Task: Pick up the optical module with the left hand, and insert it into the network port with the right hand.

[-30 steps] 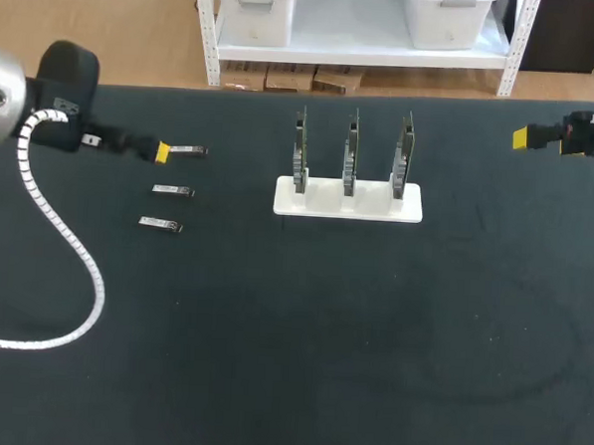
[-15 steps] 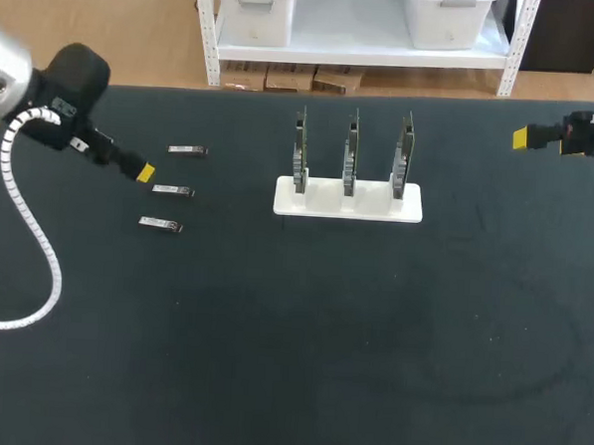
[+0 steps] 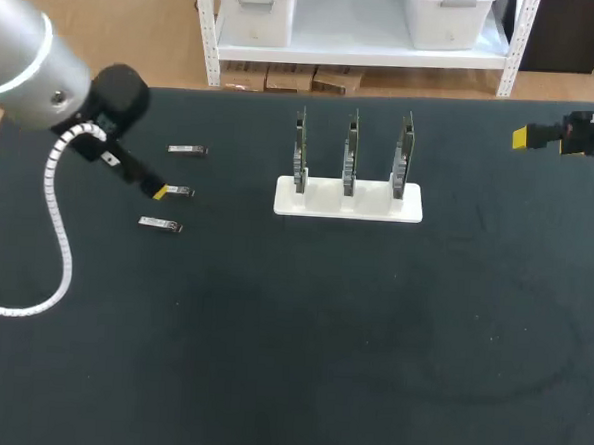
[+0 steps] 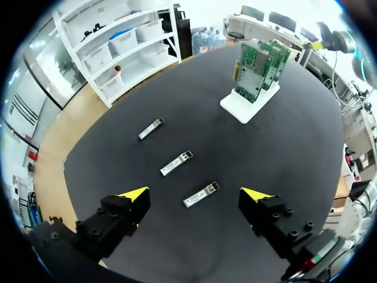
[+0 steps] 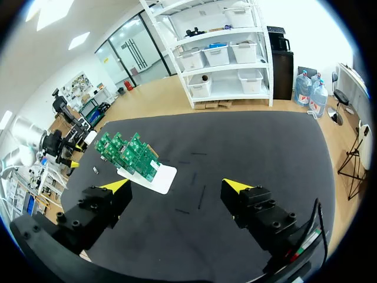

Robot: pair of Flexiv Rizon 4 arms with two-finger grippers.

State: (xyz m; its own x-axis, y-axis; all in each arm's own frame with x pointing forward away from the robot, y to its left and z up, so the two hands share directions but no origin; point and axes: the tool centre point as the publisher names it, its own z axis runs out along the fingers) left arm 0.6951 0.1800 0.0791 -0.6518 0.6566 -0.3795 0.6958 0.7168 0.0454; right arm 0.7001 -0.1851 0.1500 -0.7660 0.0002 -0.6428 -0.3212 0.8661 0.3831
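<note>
Optical modules point(image 3: 187, 150), three small metal slivers, lie in a loose row on the left part of the dark tabletop point(image 3: 319, 363). They are well apart from the white stand point(image 3: 348, 201), which holds three green network cards point(image 3: 352, 151) upright near the far middle. From above, the whole near side of the tabletop is open, and a wide bare stretch runs from the stand to the right edge.

The left arm point(image 3: 27, 59) comes in from the far left corner, with a white coiled cable point(image 3: 67, 270) hanging off it. Its bulk hides most of its tool. Only one yellow tip shows, just beside the left end of the middle module point(image 3: 177, 191).

The left wrist view settles what the head view cannot. The left tool point(image 4: 195, 194) is spread wide and holds nothing. The nearest module point(image 4: 201, 194) shows in the gap between its fingers, touching neither. The other two run off ahead, with the stand beyond them to one side.

The right tool point(image 3: 522, 139) hovers at the far right edge, its arm cut off there. From overhead I can't make out its gap, but its own wrist view shows the fingers point(image 5: 237, 186) wide apart and empty, with the stand ahead. In that view the modules are too small to pick out.
</note>
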